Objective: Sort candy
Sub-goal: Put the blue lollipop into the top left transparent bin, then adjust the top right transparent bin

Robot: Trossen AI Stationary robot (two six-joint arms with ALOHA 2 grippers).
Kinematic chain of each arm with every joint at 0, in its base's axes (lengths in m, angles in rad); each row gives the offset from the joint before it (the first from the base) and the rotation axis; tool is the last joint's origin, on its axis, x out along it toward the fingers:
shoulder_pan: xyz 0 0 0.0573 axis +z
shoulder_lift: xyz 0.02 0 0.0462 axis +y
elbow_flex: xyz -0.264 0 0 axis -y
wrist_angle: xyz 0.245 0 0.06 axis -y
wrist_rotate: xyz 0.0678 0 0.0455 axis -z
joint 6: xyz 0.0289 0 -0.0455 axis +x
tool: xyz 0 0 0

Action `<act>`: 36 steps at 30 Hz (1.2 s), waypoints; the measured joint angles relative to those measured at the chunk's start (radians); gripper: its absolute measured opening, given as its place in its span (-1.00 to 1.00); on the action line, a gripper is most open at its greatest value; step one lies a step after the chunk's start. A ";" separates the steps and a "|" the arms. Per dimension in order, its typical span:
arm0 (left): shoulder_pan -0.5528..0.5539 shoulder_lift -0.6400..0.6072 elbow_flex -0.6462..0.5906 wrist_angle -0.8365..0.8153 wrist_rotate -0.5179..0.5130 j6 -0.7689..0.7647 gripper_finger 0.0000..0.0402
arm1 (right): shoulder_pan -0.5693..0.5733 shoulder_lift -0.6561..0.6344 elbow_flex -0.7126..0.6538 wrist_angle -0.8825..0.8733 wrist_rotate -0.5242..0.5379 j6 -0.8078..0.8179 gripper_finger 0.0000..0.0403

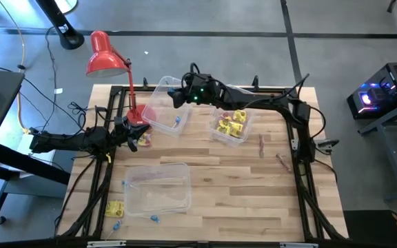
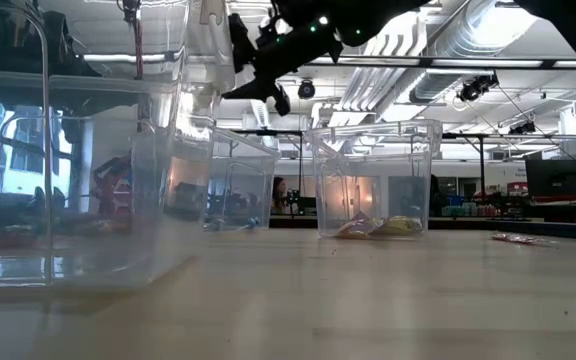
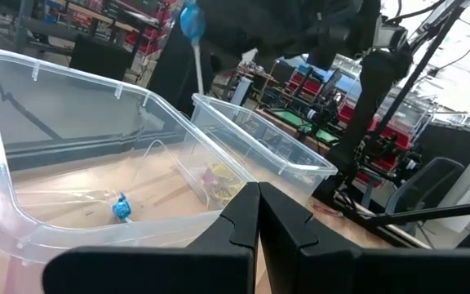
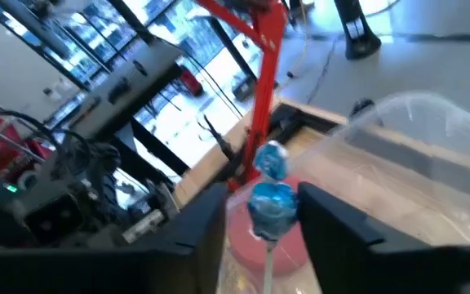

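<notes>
Tabletop bin (image 1: 240, 135) holds yellow candy (image 1: 230, 122).

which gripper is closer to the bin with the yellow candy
Right. The right gripper hovers over the neighbouring bin, just beside the bin with the yellow candy. The left gripper sits farther off, past that neighbouring bin, by the red lamp's base.

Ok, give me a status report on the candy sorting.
Right gripper open above back-left bin, blue candy between its fingers. Left gripper shut, waiting beside bin. Nothing obstructing.
</notes>
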 joint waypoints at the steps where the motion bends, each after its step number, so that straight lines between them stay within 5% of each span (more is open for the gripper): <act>1: 0.000 0.000 0.000 0.000 0.000 0.000 -1.00 | 0.000 -0.001 0.000 -0.003 0.000 0.000 -0.15; 7: 0.000 0.000 0.000 0.000 0.000 0.000 -1.00 | -0.005 -0.002 0.016 -0.036 -0.074 0.006 0.09; 21: 0.000 0.000 0.000 0.000 0.000 0.000 -1.00 | 0.041 -0.056 0.025 -0.106 -0.169 -0.090 0.11; 27: 0.000 0.000 0.000 0.000 0.000 0.000 -1.00 | 0.116 -0.125 0.025 -0.357 -0.052 -0.210 0.10; 32: 0.000 0.000 0.000 0.000 0.000 0.000 -1.00 | 0.170 -0.157 0.025 -0.616 0.113 -0.233 -0.14; 36: 0.000 0.000 0.000 0.000 0.000 0.000 -1.00 | 0.191 -0.167 0.025 -0.804 0.199 -0.217 -0.64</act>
